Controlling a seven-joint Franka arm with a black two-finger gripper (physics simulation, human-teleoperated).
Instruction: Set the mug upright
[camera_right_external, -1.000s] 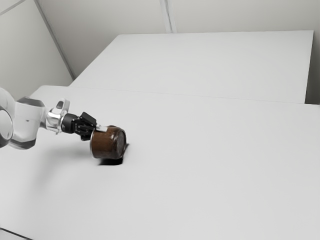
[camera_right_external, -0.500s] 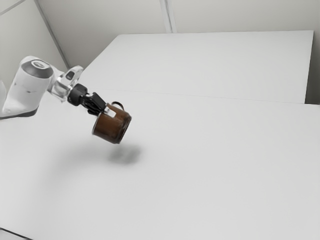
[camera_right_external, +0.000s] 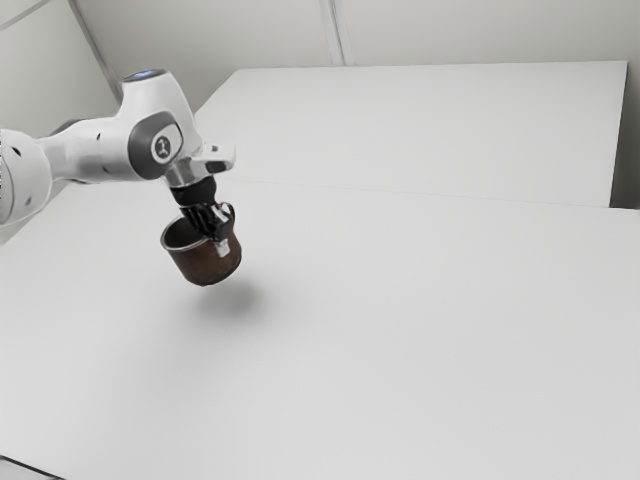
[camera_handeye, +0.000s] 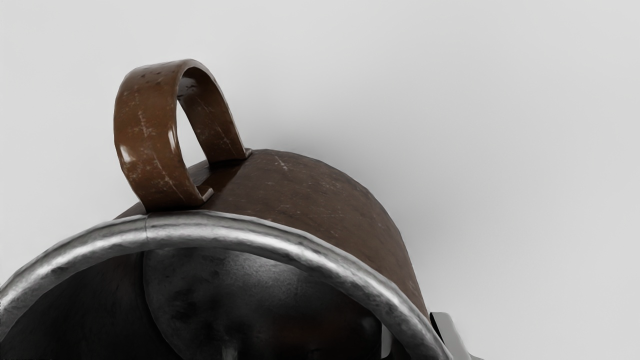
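A brown mug (camera_right_external: 207, 262) with a silvery rim hangs above the table (camera_right_external: 400, 330), its mouth up and somewhat tilted toward the exterior view's left. The gripper (camera_right_external: 219, 243) points down and is shut on the mug's wall near the handle, one finger inside and one outside. In the wrist view the mug (camera_handeye: 320, 200) shows its handle, rim and dark inside, and the gripper (camera_handeye: 415, 335) pinches the wall, a light fingertip on each side of the rim.
The mug's soft shadow lies on the white table below it. Behind stands a second white surface (camera_right_external: 420, 130), with pale wall panels (camera_right_external: 480, 30) beyond.
The mug, held by its wall, has been lifted off the table and turned from lying on its side to mouth up. My hand has swung from nearly level to pointing down.
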